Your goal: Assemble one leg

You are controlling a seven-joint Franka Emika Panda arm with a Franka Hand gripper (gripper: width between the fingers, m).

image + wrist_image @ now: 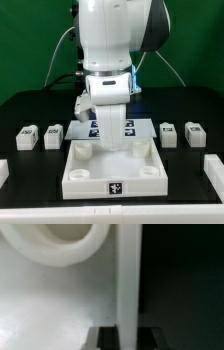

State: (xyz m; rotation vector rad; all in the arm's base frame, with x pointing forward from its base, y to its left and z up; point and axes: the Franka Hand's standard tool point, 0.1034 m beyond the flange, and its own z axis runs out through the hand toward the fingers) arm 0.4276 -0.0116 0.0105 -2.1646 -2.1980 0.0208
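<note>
Exterior view: we log the arm (112, 35) entering from the top of frame, roughly centred, its last links near vertical. A bulky joint housing (152, 25) with a dark cap sits on the exterior view's right of the upper link. The wrist (108, 85) points straight down with a faint blue glow behind it. Below it hangs the gripper (110, 136), set low, its white body narrowing downward; we cannot separate the tips in this view.

Wrist view: we see two dark fingers (104, 339) at the frame edge, parallel, with a gap between them. There is some blur, but we can tell that the pads press on a thin white wall between them.
</note>
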